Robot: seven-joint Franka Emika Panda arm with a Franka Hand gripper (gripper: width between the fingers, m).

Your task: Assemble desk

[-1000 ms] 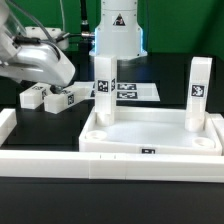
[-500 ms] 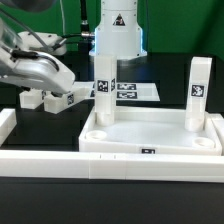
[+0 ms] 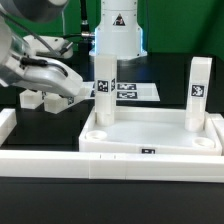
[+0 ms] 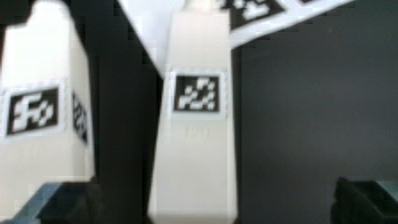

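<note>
The white desk tabletop (image 3: pixel 150 137) lies rim-up in the middle, with two leg blocks standing upright in it, one (image 3: pixel 103 85) at the exterior view's left and one (image 3: pixel 198 90) at its right. Two more tagged legs lie loose on the black table. My gripper (image 3: pixel 68 94) hangs low over them and hides most of one; the other (image 3: pixel 32 99) shows beside it. In the wrist view one lying leg (image 4: pixel 196 120) runs lengthwise between my spread fingertips (image 4: pixel 50 203), with gaps on both sides. The second leg (image 4: pixel 45 110) lies parallel next to it. My gripper (image 4: pixel 214 205) is open and holds nothing.
Long white border rails run along the front (image 3: pixel 100 162) and the exterior view's left (image 3: pixel 8 125). The marker board (image 3: pixel 135 91) lies behind the tabletop, in front of the robot base (image 3: pixel 118 35).
My arm has come down and shifted toward the exterior view's right, now covering one of the lying legs. The jaws have stayed wide. No part has moved.
</note>
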